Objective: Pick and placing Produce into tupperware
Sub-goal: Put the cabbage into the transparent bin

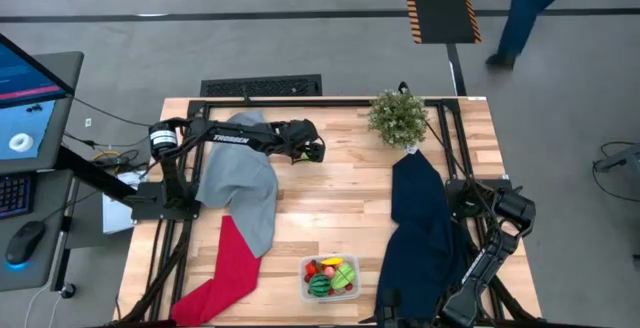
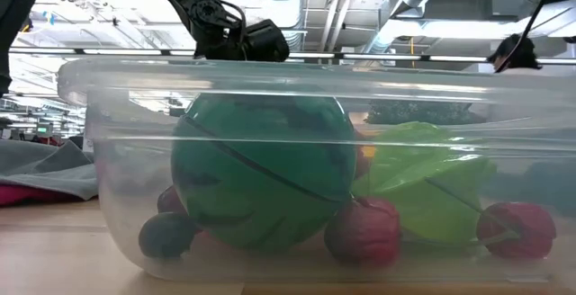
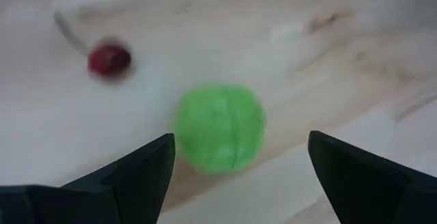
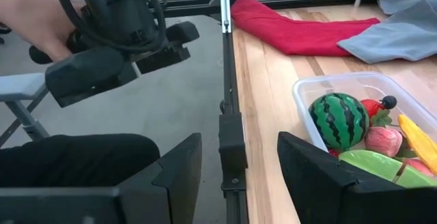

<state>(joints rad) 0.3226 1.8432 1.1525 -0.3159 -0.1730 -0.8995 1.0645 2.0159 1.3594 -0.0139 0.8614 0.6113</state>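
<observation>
The clear tupperware (image 1: 330,278) stands near the table's near edge, filled with toy produce. In it are the dark green striped melon ball (image 2: 261,174), a light green piece (image 2: 423,187), red pieces and a yellow one (image 4: 416,138). My left gripper (image 3: 239,162) hovers open over the far middle of the table (image 1: 314,151). A small bright green ball (image 3: 220,128) lies on the wood between and beyond its fingers, with a red cherry (image 3: 109,60) beside it. My right gripper (image 4: 239,176) waits open at the near edge, right of the tupperware (image 4: 369,108).
A grey cloth (image 1: 240,183) and a red cloth (image 1: 225,268) lie on the left half, and a navy cloth (image 1: 425,223) on the right half. A potted plant (image 1: 398,118) stands at the far edge. A person's hand (image 4: 27,19) shows beyond the table's frame.
</observation>
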